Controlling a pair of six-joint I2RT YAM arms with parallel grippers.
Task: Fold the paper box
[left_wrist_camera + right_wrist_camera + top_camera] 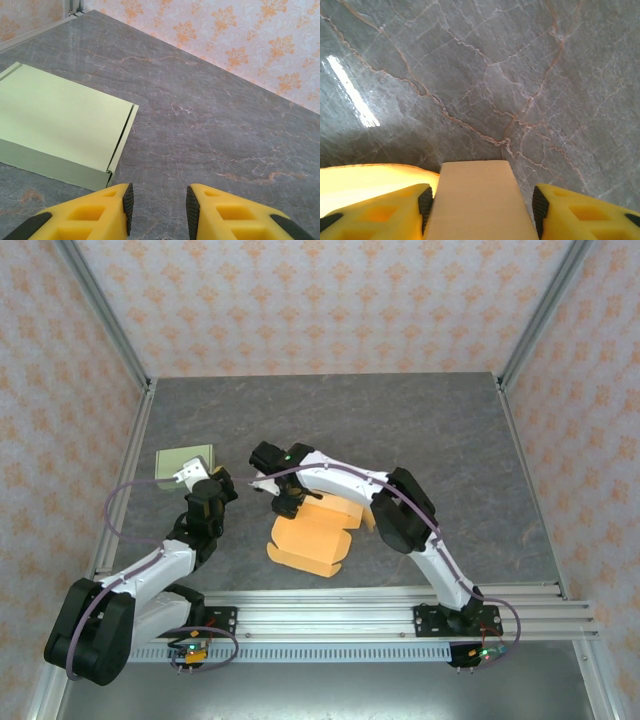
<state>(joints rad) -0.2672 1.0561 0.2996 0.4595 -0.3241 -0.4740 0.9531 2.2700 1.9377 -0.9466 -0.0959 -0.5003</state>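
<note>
The orange paper box point(310, 540) lies partly folded on the table in front of the arm bases. One of its flaps point(476, 192) stands up between the jaws of my right gripper point(482, 202), which is at the box's far left corner point(288, 502). The left pad touches the flap's edge; a gap shows between the flap and the right pad. The box body point(360, 182) glows orange at lower left in the right wrist view. My left gripper point(159, 205) hangs open over bare table with nothing between its fingers, left of the orange box point(213, 482).
A pale green folded box point(185, 465) lies flat at the table's left, just beyond and left of my left gripper point(60, 125). Metal frame rails border the table left and right. Grey marbled tabletop point(400, 430) stretches behind the orange box.
</note>
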